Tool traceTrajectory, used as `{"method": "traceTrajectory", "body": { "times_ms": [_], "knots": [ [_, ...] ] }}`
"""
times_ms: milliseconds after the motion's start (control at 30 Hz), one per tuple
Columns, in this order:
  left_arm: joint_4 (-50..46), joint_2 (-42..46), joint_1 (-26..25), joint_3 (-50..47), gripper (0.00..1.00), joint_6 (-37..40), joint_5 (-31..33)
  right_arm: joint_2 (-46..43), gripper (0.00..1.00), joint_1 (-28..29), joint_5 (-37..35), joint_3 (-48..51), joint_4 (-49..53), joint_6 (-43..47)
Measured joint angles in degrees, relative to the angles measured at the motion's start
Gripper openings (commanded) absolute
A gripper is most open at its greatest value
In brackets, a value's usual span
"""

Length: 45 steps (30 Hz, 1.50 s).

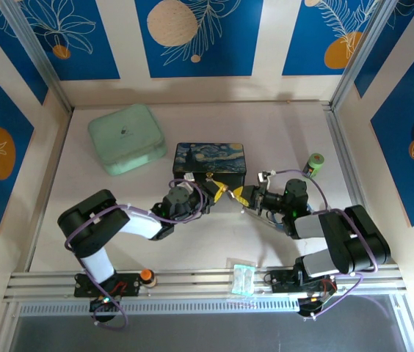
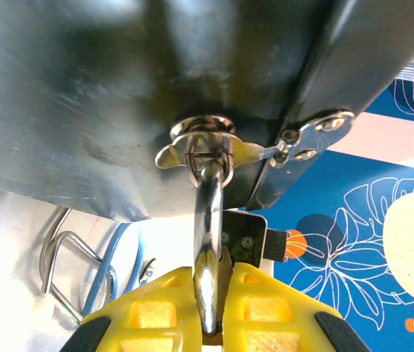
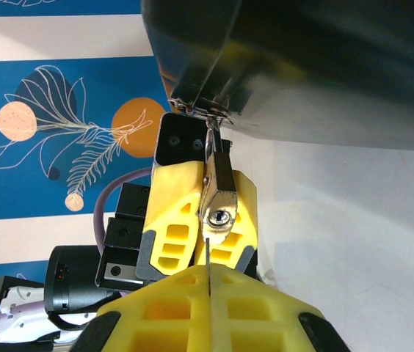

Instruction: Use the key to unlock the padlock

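Observation:
The starry-night box point(image 1: 209, 161) stands mid-table. The tiny padlock point(image 3: 220, 213) hangs by its silver shackle point(image 2: 207, 235) from the ring of the box's clasp point(image 2: 211, 147). My left gripper point(image 2: 214, 286) is shut on the padlock, whose body is pinched between the yellow fingers point(image 3: 170, 220). The keyhole end faces my right gripper point(image 3: 208, 282), which is shut on the thin silvery key point(image 3: 208, 268), seen edge-on. The key's tip stands just below and slightly left of the keyhole, outside it. From above, the left gripper point(image 1: 218, 191) and the right gripper point(image 1: 242, 196) meet at the box's front.
A mint-green lidded container point(image 1: 127, 138) sits at the back left. A small green cylinder point(image 1: 314, 164) stands right of the box. A bent silver metal piece with a blue cable point(image 2: 60, 257) lies by the box. A clear packet point(image 1: 242, 279) rests on the front rail.

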<state>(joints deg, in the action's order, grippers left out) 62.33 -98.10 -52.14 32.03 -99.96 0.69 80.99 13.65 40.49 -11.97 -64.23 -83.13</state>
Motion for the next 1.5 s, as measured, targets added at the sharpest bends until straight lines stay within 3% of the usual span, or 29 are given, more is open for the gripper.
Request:
{"method": "traceTrajectory", "body": {
  "times_ms": [967,1300,1500],
  "knots": [
    [1.38,-0.79,-1.84,0.00,0.00,-1.95,2.25,3.26,0.00,0.50,-1.40,-0.46,-2.21,-0.02],
    [1.57,-1.07,-1.97,0.39,0.00,-1.92,2.32,7.82,0.00,-2.95,3.72,-4.11,-2.58,0.02],
    [1.42,-1.07,-1.97,0.39,0.00,-1.92,2.56,8.83,0.00,-2.08,3.82,-4.44,-3.26,-0.04]
  ]
}}
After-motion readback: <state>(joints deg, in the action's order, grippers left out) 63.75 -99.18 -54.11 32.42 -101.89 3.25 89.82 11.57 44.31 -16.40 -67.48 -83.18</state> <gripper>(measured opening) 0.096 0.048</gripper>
